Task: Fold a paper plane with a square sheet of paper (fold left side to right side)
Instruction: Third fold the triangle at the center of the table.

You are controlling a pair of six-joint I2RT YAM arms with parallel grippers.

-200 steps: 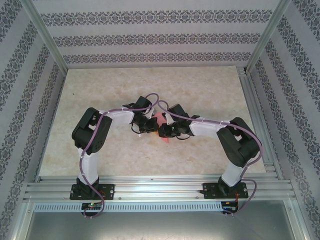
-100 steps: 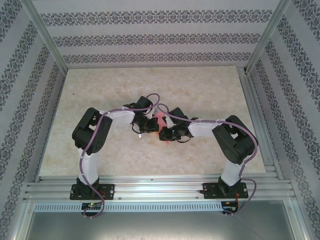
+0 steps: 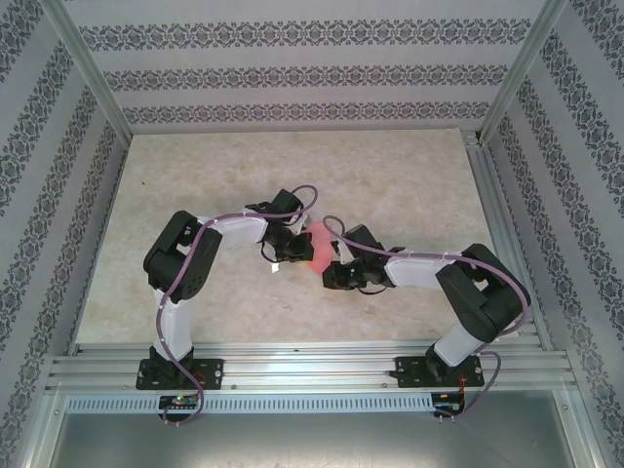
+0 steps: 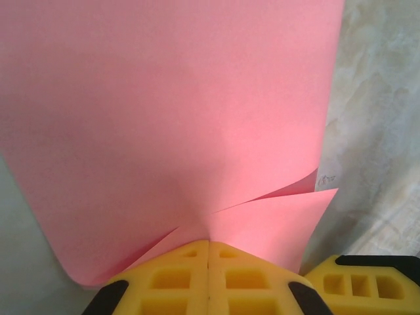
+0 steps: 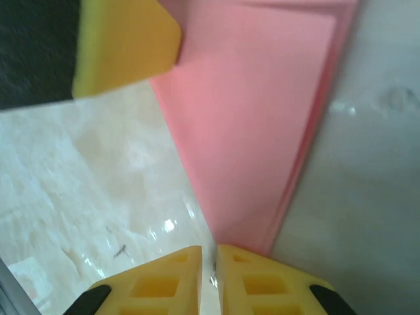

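left gripper pinches square sheet of paper | sheet runs rightward to right gripper | right jaws nearly closed at its corner, grip unclear

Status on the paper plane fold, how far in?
Done: the pink paper already shows stacked folded layers narrowing to a point. In hand: left gripper is pinched shut on its edge; right gripper sits closed at the pointed corner, grip unclear. Left: no narrow dart with centre crease yet.
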